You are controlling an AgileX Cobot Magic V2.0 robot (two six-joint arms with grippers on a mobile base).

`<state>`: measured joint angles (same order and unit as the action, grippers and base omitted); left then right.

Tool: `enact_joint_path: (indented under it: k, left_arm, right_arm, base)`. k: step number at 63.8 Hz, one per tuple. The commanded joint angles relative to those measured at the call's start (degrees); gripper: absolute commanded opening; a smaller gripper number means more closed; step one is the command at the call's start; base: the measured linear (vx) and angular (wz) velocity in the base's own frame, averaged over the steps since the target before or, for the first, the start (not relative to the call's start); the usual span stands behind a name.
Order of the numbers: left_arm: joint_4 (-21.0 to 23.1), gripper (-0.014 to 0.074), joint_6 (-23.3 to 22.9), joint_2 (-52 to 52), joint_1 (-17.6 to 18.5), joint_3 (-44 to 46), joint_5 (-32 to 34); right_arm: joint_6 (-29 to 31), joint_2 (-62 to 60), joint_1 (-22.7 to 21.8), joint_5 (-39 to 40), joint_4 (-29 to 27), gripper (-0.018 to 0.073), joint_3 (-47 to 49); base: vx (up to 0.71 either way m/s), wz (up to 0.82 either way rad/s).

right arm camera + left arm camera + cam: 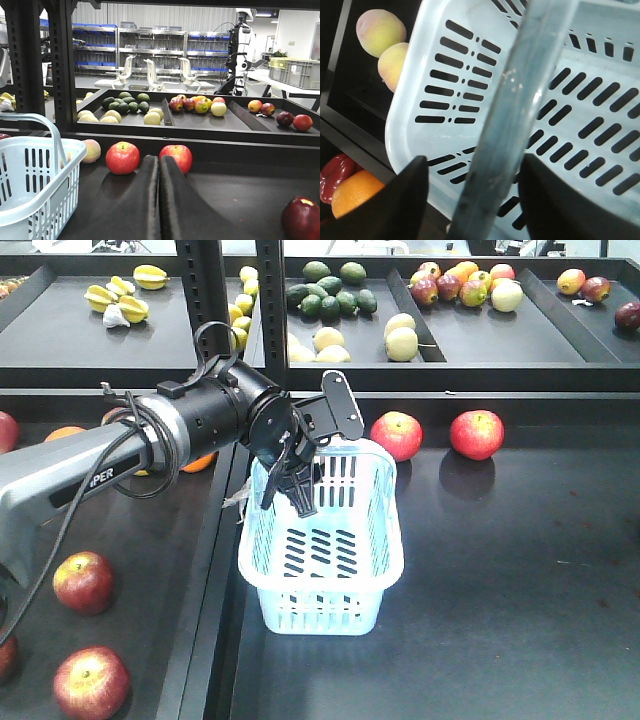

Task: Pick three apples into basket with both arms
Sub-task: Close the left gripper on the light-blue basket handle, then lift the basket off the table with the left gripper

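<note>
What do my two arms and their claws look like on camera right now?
The left arm has a grey link with partly readable white lettering, then a round black wrist with loose black cables looped on it. The left claw is black with narrow fingers. The right claw is black too, with two long smooth fingers; its arm is out of view.

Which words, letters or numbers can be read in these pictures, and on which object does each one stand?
"PER": white letters on the grey link of the left arm, front view; it looks like the end of a longer word whose start is covered.
Basket: no text on it in any view.
Grey crates and shelving far behind, right wrist view: any marks are too small to read.
Left wrist view: no text.
</note>
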<state>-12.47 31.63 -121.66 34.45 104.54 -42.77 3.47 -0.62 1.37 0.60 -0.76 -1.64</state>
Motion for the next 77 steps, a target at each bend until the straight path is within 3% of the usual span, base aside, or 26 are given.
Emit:
enact_joint_path:
  k: [1,17,34,59,69,77]
  left_arm:
    - [-0.5,0.0267,-0.2,3.6,-0.2,1.9,3.5]
    - [0.5,-0.0006,-0.6,5.9,0.1,1.9,2.8]
    - [6.5,-0.0008,-3.4,12.9,1.7,1.9,-4.7]
    - [13.5,-0.0008,-27.3,27.9,1.7,1.9,-28.4]
    - [15.0,-0.0008,-37.2,34.3,2.1,-0.9,-28.9]
    - [15.0,-0.0008,-41.6,39.0,2.7,-5.3,-28.9]
  right_arm:
    - [0.3,-0.6,-0.3,4.4,0.3,-0.0004,-0.8]
    - [0.3,-0.6,-0.3,4.4,0.3,-0.0004,-0.8]
    - [0.3,-0.6,-0.3,4.4,0.3,-0.0004,-0.8]
    - [0.3,-0.6,-0.3,4.4,0.3,-0.0004,-0.8]
    - [0.3,-0.6,-0.3,4.4,0.3,-0.0004,-0.8]
    - [0.3,-0.6,-0.3,4.4,0.3,-0.0004,-0.8]
  base:
    - [0.00,0.00]
    - [0.00,0.00]
    - [0.00,0.00]
    - [0.00,0.00]
    - [0.00,0.00]
    - [0.00,0.00]
